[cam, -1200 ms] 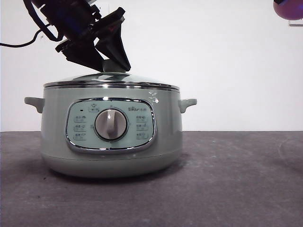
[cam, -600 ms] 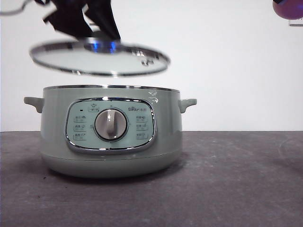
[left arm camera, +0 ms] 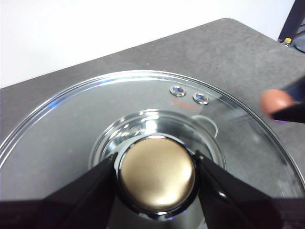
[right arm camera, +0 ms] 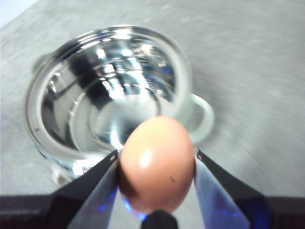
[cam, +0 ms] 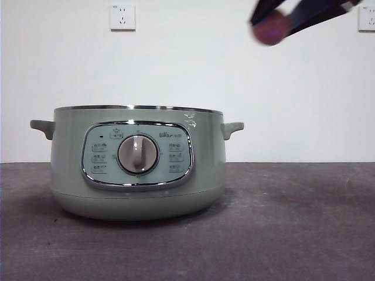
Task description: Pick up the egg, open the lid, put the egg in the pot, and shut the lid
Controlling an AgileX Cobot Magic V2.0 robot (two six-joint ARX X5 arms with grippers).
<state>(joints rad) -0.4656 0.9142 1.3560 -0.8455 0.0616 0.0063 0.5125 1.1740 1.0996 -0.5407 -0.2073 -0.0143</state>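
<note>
The sage-green pot (cam: 137, 164) stands open on the table, its steel rim bare. My right gripper (cam: 270, 24) hangs high above and to the right of the pot, shut on the brown-orange egg (right arm camera: 157, 164). In the right wrist view the pot's shiny steel inside (right arm camera: 109, 95) lies below the egg. My left gripper (left arm camera: 156, 168) is shut on the knob (left arm camera: 156, 174) of the glass lid (left arm camera: 71, 124) and holds it up, out of the front view. The egg (left arm camera: 276, 100) also shows at the lid's edge in the left wrist view.
The pot has a control panel with a dial (cam: 137, 154) and two side handles (cam: 232, 127). Dark grey table (cam: 293, 222) spreads to the right of the pot. A white wall with sockets (cam: 122, 17) stands behind.
My left gripper lifted the lid off the pot and carried it up out of the front view. My right gripper brought the egg in from the top right corner towards the pot.
</note>
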